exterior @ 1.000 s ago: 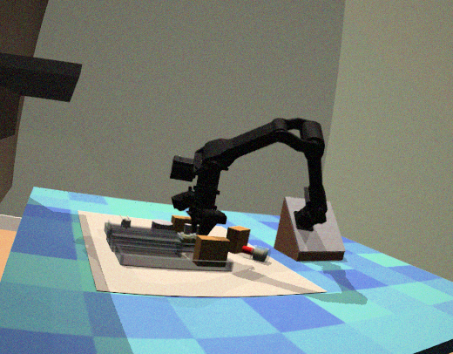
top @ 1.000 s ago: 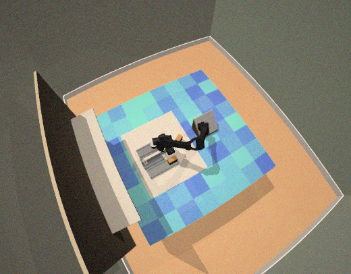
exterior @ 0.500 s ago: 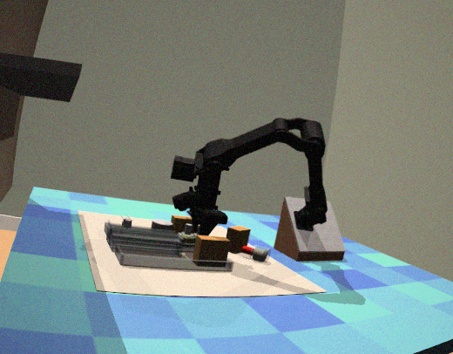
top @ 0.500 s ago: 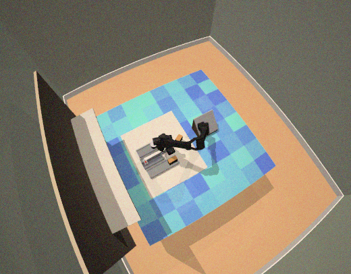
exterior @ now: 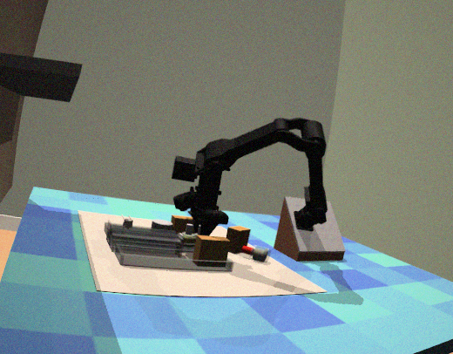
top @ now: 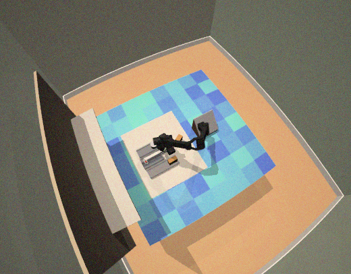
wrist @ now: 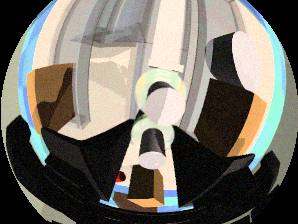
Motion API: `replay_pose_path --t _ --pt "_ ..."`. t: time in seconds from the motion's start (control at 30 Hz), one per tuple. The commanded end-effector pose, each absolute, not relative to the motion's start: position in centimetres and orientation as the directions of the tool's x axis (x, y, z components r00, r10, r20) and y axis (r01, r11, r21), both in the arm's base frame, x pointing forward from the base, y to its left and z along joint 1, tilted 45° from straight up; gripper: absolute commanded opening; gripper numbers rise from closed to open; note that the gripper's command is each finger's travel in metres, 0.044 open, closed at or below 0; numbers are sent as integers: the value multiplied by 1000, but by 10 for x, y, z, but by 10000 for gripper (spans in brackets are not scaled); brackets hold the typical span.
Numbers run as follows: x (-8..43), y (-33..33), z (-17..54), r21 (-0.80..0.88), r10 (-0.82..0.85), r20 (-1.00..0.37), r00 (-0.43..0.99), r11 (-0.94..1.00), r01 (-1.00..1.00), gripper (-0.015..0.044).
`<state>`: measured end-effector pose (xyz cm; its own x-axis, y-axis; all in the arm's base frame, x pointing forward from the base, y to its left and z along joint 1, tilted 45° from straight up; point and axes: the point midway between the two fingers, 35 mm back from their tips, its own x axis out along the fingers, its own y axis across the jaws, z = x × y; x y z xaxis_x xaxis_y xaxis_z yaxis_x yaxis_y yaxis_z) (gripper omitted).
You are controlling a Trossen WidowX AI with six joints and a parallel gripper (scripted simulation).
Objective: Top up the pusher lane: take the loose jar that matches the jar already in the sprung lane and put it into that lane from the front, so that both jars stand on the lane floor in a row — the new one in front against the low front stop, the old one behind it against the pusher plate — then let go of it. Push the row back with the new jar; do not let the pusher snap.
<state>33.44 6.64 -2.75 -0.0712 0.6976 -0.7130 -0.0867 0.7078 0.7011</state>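
My gripper (wrist: 152, 126) (exterior: 204, 232) points down at the front end of the sprung lane and is shut on a pale green jar with a dark-sided, white-topped lid (wrist: 152, 146). The held jar looks upright, in line with the lane. Directly behind it, a matching jar (wrist: 164, 102) stands in the lane, touching or nearly touching it. A white bar (wrist: 167, 67), apparently the pusher plate's top, shows just behind that jar. The low front stop is hidden, and whether the held jar's base rests on the lane floor cannot be told.
A wider white-topped jar (wrist: 246, 60) stands to the right. Brown blocks (wrist: 222, 117) (wrist: 56, 100) flank the gripper; another block (wrist: 143, 184) (exterior: 238, 239) stands in front. A red item with a grey end (exterior: 260, 254) lies beside it. Grey rails (exterior: 144, 237) run backward.
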Motion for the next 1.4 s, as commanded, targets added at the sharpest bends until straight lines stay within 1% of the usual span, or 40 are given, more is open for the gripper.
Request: replay_pose_path --t 0.0,0.83,1.17,1.2,1.37 --pt "335 68 -27 707 705 -707 -64 701 -94 0" --pt "331 66 -28 707 704 -707 -64 701 -94 0" --pt "332 66 -28 707 704 -707 -64 701 -94 263" --pt "332 66 -28 707 704 -707 -64 701 -94 272" --pt "332 63 -25 707 704 -707 -64 701 -94 272"
